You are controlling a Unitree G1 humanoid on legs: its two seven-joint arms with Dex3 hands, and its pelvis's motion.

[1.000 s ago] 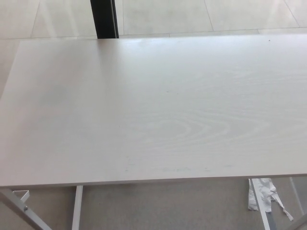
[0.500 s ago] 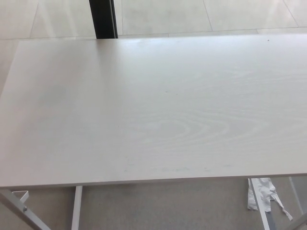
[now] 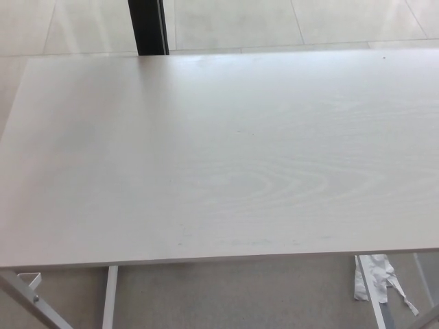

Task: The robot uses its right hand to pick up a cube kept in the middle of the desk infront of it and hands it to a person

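Note:
The white wood-grain desk fills most of the head view. No cube shows anywhere on its top. Neither of my hands nor any part of my arms is in view. No person shows either.
A black post stands on the tiled floor behind the desk's far edge. Below the near edge I see white metal desk legs at the left and a crumpled white scrap on the floor at the right.
Only the camera has shifted very slightly; nothing on the desk has moved.

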